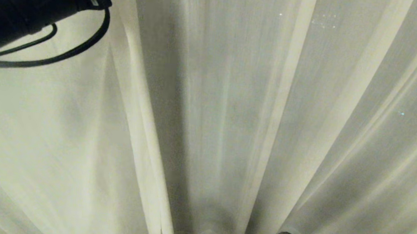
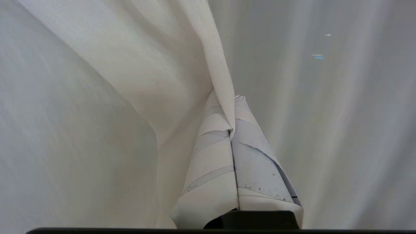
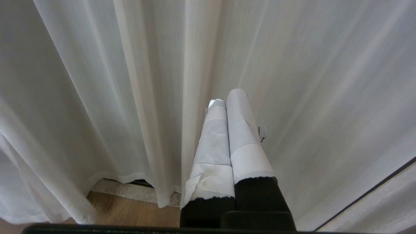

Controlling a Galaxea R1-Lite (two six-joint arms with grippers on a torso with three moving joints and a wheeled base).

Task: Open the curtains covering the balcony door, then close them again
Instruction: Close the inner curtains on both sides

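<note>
Fingers [image 2: 224,130] of the left gripper [image 2: 231,107] pinch the woven curtain's edge [image 2: 217,65] to drag it; right gripper [image 3: 226,97] hangs closed, empty

The head view is aimed forward and down from high up, very close to the curtains [image 1: 231,115], so fabric fills nearly everything, right down to the hem. The left arm [image 1: 27,2] is caught in its upper left corner. The left wrist view is pointed along the left gripper [image 2: 234,107], pressed right up against the cloth. The right wrist view is angled down past the right gripper [image 3: 224,100] toward the hem and floor [image 3: 130,211]. The sheer folds and hem are shared by head and right wrist views.
</note>
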